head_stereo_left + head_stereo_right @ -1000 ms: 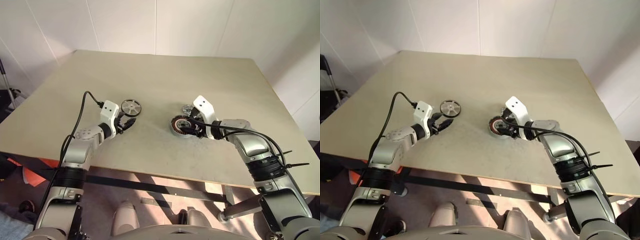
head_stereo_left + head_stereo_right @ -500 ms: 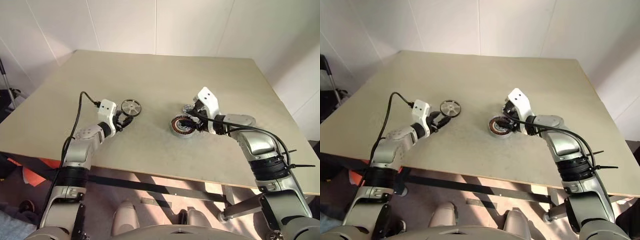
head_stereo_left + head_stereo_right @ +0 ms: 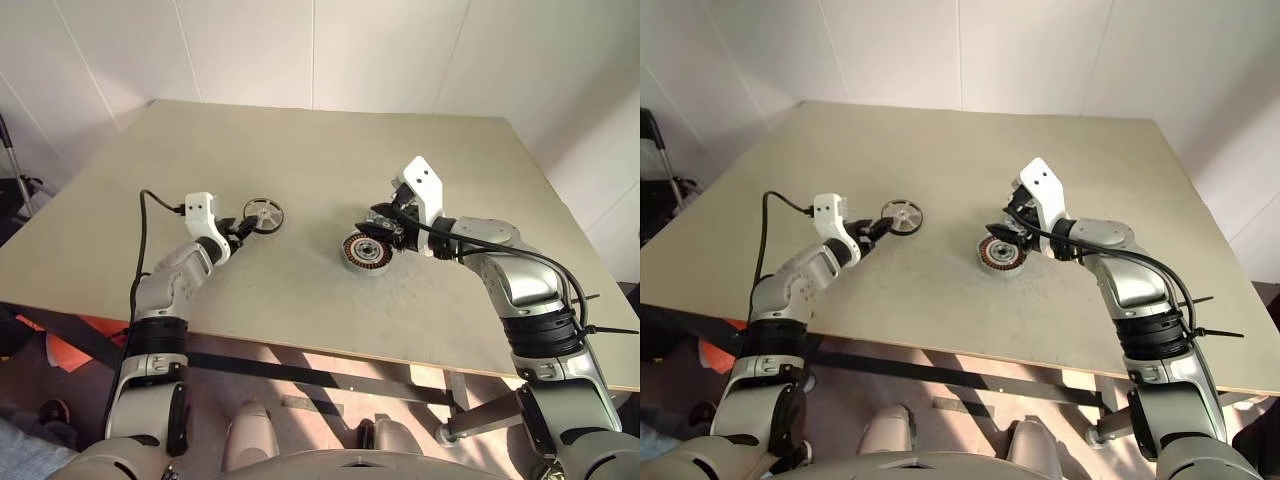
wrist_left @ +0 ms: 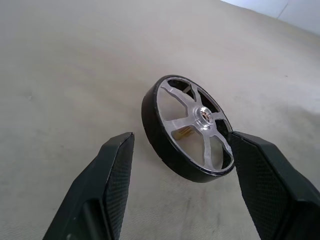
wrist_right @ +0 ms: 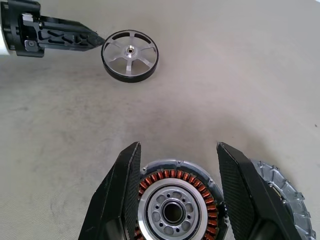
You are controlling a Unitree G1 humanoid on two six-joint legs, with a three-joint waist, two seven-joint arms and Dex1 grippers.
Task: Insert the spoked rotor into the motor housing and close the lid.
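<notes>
- The spoked rotor (image 4: 189, 129) lies tilted on the table (image 3: 300, 160), untouched — your left gripper (image 4: 182, 165) reaches low and nearly level, fingers spread either side of its rim, ready to close.
- Your right gripper (image 5: 177, 192) hovers, fingers apart and empty, above the motor housing (image 3: 367, 251) — lid (image 5: 280, 187) just beside.

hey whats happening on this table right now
A two-armed humanoid robot is assembling a small motor on a table. Its left tool is open with its fingers on either side of the spoked rotor, which lies on the table, not yet gripped. Its right tool is open above the motor housing, whose copper windings are exposed. The lid lies right beside the housing. Nothing is inserted yet.
</notes>
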